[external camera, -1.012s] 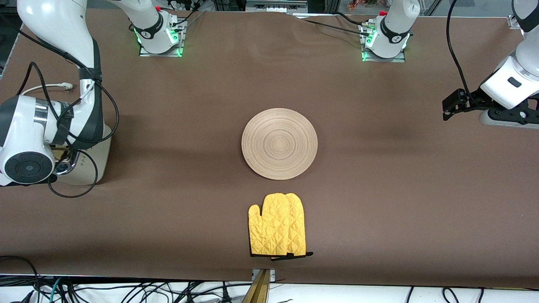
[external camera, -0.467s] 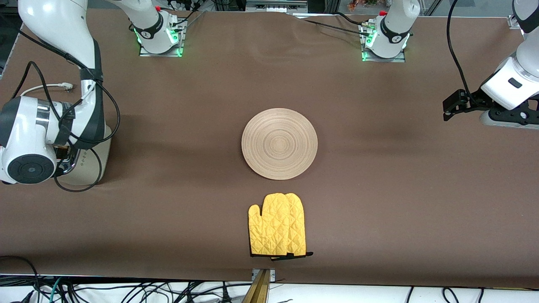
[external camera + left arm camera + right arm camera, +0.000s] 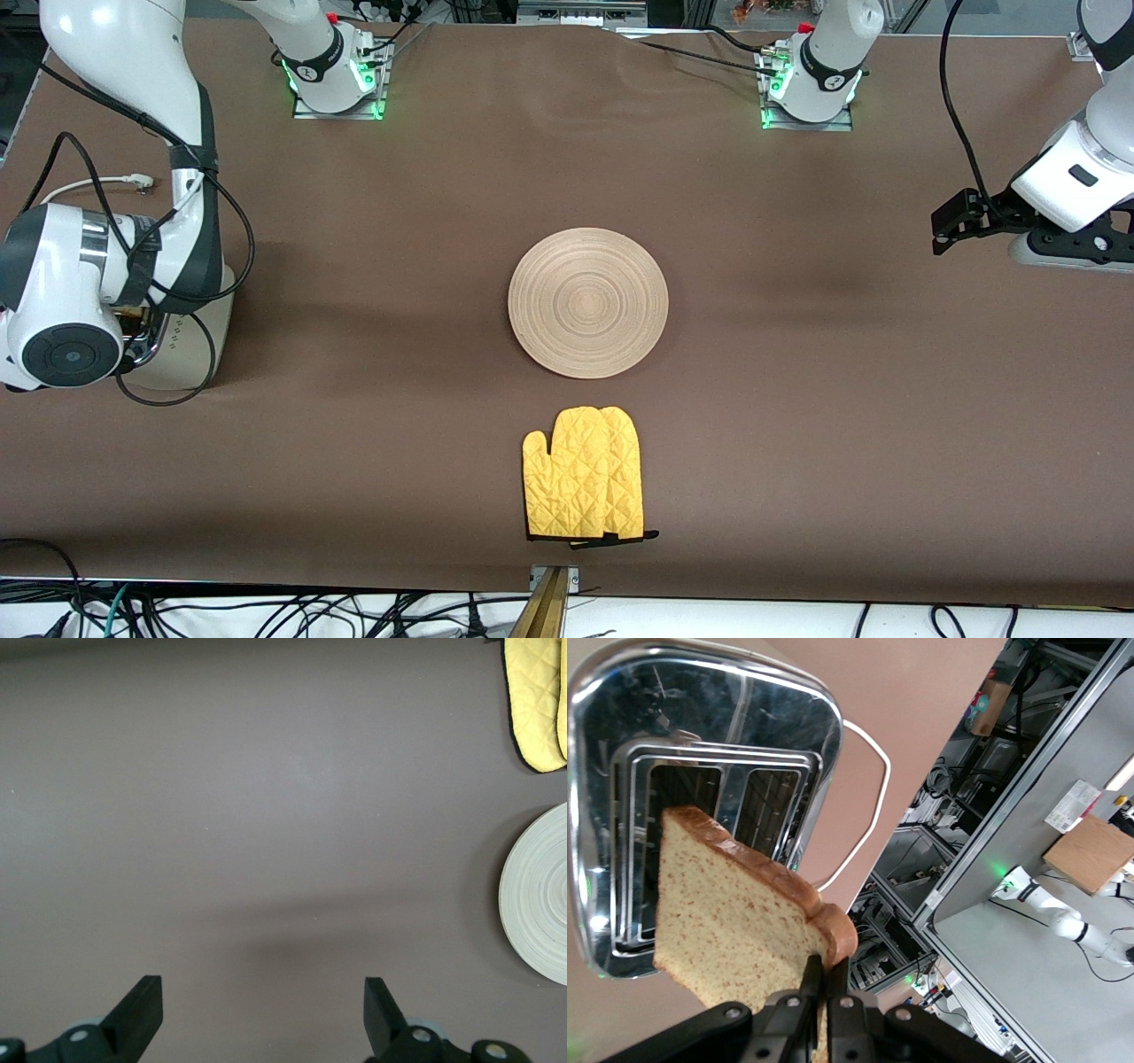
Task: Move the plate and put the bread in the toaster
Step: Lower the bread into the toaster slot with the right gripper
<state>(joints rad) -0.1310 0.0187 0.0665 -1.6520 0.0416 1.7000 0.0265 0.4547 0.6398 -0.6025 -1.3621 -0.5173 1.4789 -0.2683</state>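
The round beige wooden plate (image 3: 587, 302) lies flat mid-table; its edge shows in the left wrist view (image 3: 540, 904). The cream toaster (image 3: 190, 337) stands at the right arm's end, mostly hidden under the right wrist. In the right wrist view my right gripper (image 3: 826, 979) is shut on the crust of the tan bread slice (image 3: 735, 930) and holds it over the toaster's chrome top (image 3: 700, 691), above the black slots (image 3: 757, 806). My left gripper (image 3: 943, 226) is open and empty over bare table at the left arm's end, and its fingers (image 3: 142, 1010) stand wide apart.
A yellow quilted oven mitt (image 3: 585, 474) lies nearer the front camera than the plate and shows in the left wrist view (image 3: 536, 700). The toaster's white cord (image 3: 89, 184) runs toward the robots' bases. A brown cloth (image 3: 797, 399) covers the table.
The right wrist has shifted slightly over the toaster with the bread. The left arm has barely moved. Plate and mitt are unmoved.
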